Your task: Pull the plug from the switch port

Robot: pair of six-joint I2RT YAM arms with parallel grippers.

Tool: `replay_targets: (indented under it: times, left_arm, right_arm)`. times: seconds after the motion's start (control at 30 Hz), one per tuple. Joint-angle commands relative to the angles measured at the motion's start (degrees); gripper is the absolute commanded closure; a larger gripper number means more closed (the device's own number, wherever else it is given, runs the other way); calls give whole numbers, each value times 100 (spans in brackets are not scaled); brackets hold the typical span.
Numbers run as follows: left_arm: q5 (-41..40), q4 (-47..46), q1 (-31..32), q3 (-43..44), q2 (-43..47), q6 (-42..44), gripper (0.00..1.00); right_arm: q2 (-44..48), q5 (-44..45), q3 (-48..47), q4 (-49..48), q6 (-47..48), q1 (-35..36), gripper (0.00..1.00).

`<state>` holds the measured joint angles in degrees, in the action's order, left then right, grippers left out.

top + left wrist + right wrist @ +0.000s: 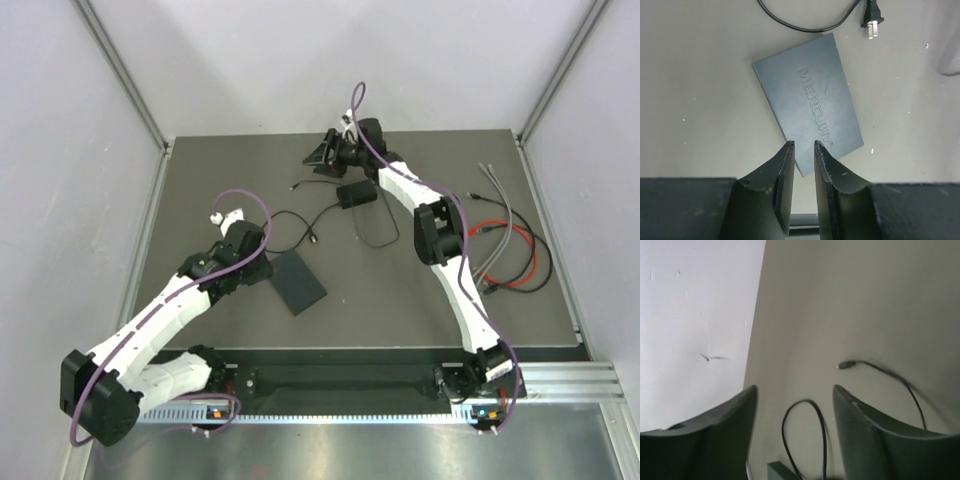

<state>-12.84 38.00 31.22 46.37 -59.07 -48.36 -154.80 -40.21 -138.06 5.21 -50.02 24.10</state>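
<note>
Left gripper (803, 146): jaws a narrow slit apart, clamping nothing. Switch (298, 282) lies flat just beside it at 4 o'clock overhead, long axis 11-to-5. Right gripper (795, 390), far side: jaws wide, empty. Plug (843, 365) lies loose at 3 o'clock in its wrist view, apparently clear of the switch. Right arm is nearer.

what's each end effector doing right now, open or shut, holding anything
Left end effector: slightly open, only a narrow gap, holding nothing.
Right end effector: wide open, holding nothing.
</note>
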Motion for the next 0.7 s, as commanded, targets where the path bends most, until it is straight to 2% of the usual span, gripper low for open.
replay_targets:
  times: [0.0,0.03,0.1,0.27,0.33,0.43,0.57,0.67]
  left_arm:
    - [63,-73,7,153,115,-60,72]
    - [54,-65,7,188,89,-25,72]
    - [71,-65,7,249,36,10,72]
    - [150,-117,7,215,36,20,72]
    - [220,-187,7,145,115,20,72]
    - [282,-240,7,30,229,2,72]
    - [273,-188,15,-49,317,28,72]
    - [300,-170,15,-49,352,37,72]
  right_arm:
    - [615,-102,558,-56,297,-54,32]
    - [853,-101,848,-12,456,-72,28]
    - [1600,-49,1657,180,938,-151,28]
    - [3251,873,3387,1156,2082,-169,40]
    - [3857,1478,4046,1332,2531,-73,42]
    - [4439,2717,4506,1543,3225,208,38]
    - [4520,3466,4753,2123,3762,534,35]
    - [4398,3993,4806,2186,3842,736,35]
